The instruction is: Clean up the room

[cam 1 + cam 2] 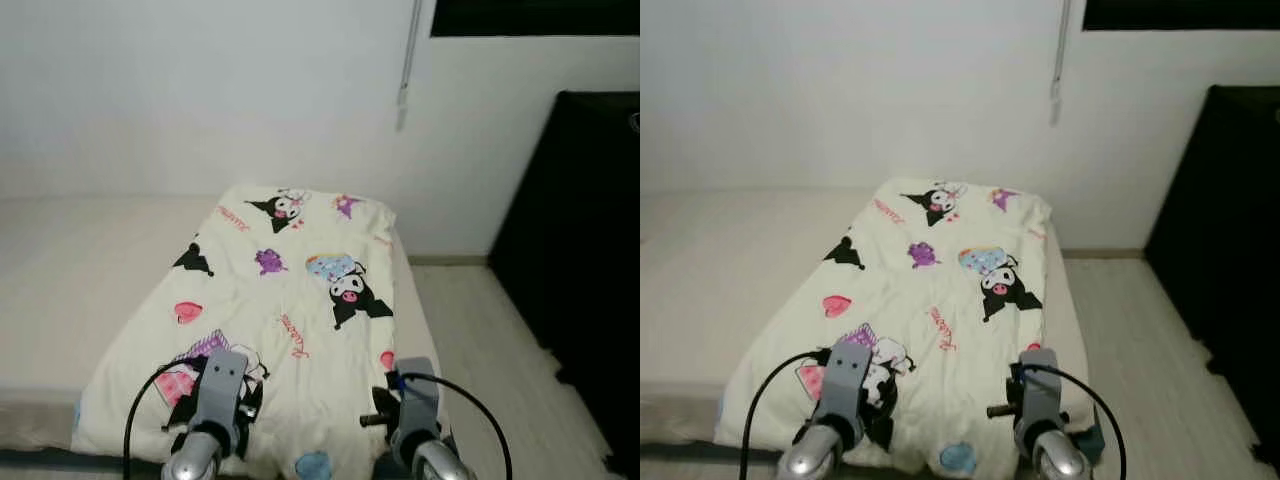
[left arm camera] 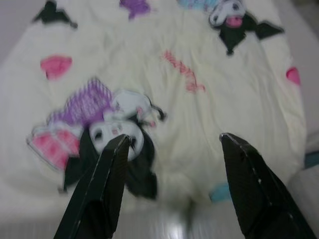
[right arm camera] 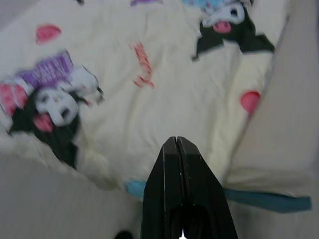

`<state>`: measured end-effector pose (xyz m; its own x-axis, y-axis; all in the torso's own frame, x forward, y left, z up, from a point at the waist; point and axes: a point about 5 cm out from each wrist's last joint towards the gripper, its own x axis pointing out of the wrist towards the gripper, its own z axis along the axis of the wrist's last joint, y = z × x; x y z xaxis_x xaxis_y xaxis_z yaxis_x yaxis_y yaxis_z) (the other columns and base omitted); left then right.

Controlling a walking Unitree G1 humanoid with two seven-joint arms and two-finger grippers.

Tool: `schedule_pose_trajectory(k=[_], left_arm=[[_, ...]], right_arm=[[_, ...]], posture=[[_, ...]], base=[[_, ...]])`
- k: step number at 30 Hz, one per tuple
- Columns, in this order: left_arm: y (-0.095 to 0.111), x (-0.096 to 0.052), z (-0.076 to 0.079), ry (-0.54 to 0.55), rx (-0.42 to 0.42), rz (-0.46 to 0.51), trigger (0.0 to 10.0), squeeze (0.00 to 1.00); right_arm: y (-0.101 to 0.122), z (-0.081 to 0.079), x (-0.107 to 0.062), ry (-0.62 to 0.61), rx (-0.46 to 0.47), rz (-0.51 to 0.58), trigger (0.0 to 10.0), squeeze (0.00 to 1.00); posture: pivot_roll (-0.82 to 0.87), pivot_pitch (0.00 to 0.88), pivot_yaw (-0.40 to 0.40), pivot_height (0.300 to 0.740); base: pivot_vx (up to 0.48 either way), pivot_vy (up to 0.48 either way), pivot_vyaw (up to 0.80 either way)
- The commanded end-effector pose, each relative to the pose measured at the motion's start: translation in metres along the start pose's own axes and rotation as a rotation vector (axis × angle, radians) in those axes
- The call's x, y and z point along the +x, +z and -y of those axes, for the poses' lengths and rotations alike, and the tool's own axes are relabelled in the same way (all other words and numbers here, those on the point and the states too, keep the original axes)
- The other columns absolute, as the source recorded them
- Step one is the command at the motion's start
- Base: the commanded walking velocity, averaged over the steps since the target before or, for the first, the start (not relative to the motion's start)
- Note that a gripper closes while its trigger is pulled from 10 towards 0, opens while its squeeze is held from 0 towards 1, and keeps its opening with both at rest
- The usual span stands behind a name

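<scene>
A cream cartoon-print blanket (image 1: pixel 290 310) lies spread on the bed (image 1: pixel 60 270). Above its near edge hang both grippers — left gripper (image 2: pixel 172 142) jaws wide apart, right gripper (image 3: pixel 177 144) jaws closed, holding nothing.

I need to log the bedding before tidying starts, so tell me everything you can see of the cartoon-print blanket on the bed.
The blanket is cream-coloured soft fabric printed with black-and-white cartoon characters, pink hearts, purple shapes and pink script. It lies spread fairly flat, lightly creased, over the right part of the pale mattress, its far end near the white wall, its near edge hanging over the bed's near side. The left gripper, fingers open, and the right gripper, fingers shut, hover above the near end; neither visibly touches it.
</scene>
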<state>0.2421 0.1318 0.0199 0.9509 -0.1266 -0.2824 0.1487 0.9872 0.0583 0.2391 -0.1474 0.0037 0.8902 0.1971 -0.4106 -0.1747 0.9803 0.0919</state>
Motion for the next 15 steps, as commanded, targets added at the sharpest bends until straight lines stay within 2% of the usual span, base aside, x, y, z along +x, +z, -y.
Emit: schedule_pose_trajectory(k=[1, 15], left_arm=[[0.0018, 0.0007, -0.0008, -0.002, 0.011, 0.002, 10.0, 0.00], [-0.0001, -0.0016, -0.0024, 0.001, 0.012, -0.006, 10.0, 0.00]], right_arm=[[0.0014, -0.0001, 0.0002, 0.000, 0.012, 0.002, 10.0, 0.00], [0.0000, -0.0017, -0.0013, 0.009, 0.013, -0.004, 10.0, 0.00]], posture=[[0.01, 0.044, 0.018, 0.740], [0.01, 0.046, 0.016, 0.740]], base=[[0.000, -0.480, 0.80], [0.000, -0.480, 0.80]])
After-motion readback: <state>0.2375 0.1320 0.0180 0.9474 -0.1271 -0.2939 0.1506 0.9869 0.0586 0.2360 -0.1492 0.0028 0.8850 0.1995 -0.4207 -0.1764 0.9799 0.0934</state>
